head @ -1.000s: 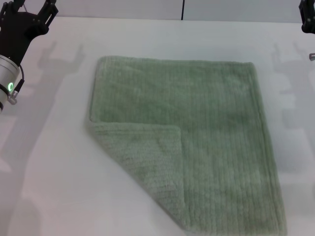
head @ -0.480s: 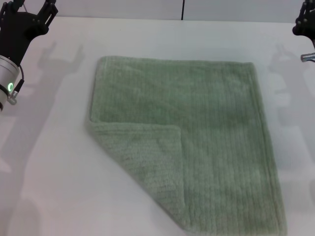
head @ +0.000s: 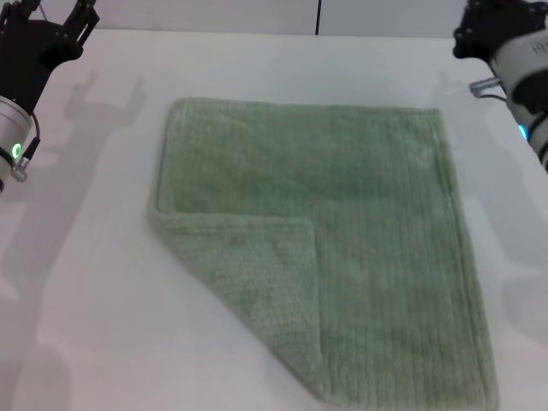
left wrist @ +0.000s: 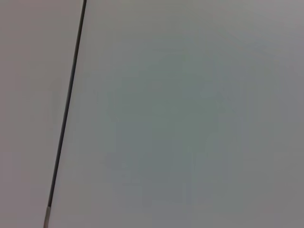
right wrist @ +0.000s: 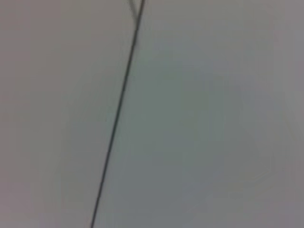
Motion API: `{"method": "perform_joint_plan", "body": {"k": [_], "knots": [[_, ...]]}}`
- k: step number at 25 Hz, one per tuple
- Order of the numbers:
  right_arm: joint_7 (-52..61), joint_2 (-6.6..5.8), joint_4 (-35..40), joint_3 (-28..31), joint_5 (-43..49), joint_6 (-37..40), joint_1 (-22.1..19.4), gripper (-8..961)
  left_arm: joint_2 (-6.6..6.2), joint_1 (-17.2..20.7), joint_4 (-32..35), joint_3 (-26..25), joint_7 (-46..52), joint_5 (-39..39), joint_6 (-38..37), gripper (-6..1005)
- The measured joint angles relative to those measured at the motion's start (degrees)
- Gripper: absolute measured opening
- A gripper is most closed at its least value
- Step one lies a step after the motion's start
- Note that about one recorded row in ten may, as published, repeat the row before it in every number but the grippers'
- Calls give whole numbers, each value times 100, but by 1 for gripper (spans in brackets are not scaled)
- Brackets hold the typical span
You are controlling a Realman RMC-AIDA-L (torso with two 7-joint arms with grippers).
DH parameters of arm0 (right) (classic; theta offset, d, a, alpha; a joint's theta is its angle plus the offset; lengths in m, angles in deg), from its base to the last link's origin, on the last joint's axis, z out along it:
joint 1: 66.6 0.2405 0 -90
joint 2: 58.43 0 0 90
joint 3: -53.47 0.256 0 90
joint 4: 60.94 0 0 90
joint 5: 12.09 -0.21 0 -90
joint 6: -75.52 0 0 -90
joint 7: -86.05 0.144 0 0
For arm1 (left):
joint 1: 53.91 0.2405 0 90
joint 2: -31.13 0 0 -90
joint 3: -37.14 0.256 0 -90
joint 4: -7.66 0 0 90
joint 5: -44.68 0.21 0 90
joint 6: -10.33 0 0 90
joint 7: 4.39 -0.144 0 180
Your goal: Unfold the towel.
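Note:
The towel is a pale sage-green terry cloth lying flat on the white table in the head view. Its near left corner is folded over onto the cloth as a triangular flap. My left gripper hangs at the far left corner of the table, well away from the towel, with its fingers spread and empty. My right gripper is at the far right, just beyond the towel's far right corner and not touching it. Neither wrist view shows the towel.
A wall with a dark vertical seam stands behind the table. The seam also shows in the left wrist view and in the right wrist view. White table surface lies on all sides of the towel.
My right arm has moved in from the right edge towards the towel's far right corner. The left arm and the towel have not moved.

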Motion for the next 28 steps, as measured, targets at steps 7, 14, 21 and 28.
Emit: {"method": "perform_joint_plan", "body": {"k": [7, 14, 21, 28], "knots": [[-677, -9, 2025, 1286, -15, 3939, -183, -1, -3, 0, 9, 0, -2, 0, 27, 799], [-621, -53, 2905, 2735, -17, 7396, 302, -1, -3, -7, 11, 1, 64, 0, -62, 799], [-667, -204, 2402, 3874, 249, 9388, 1299, -1, -2, -25, -12, 1, 140, 0, -368, 799], [-1194, -617, 588, 4078, 365, 9779, 2432, -1, -10, -54, 7, 45, 279, 34, -345, 799]]}}
